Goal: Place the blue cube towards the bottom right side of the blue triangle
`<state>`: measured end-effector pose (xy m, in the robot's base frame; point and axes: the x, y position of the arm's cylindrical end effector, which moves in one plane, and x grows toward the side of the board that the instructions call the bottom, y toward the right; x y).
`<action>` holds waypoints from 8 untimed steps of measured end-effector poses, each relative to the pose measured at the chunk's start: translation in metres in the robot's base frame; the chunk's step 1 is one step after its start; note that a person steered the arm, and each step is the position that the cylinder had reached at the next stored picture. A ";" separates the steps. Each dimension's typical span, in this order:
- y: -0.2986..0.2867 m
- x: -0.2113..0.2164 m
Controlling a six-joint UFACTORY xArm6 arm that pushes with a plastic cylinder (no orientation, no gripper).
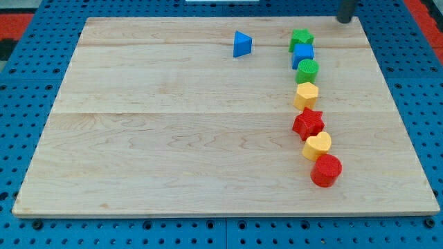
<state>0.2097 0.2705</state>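
Note:
The blue cube sits near the view's top right, second in a column of blocks, touching the green star above it and the green cylinder below. The blue triangle stands alone to the cube's left, near the view's top. My tip is at the view's top right edge, just above the board's far edge, to the right of and above the green star, touching no block.
Below the green cylinder the column runs on down: a yellow hexagon, a red star, a yellow block and a red cylinder. The wooden board lies on a blue pegboard.

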 end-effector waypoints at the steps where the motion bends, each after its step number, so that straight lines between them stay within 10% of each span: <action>1: 0.004 0.028; 8: -0.147 0.095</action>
<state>0.3044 0.1235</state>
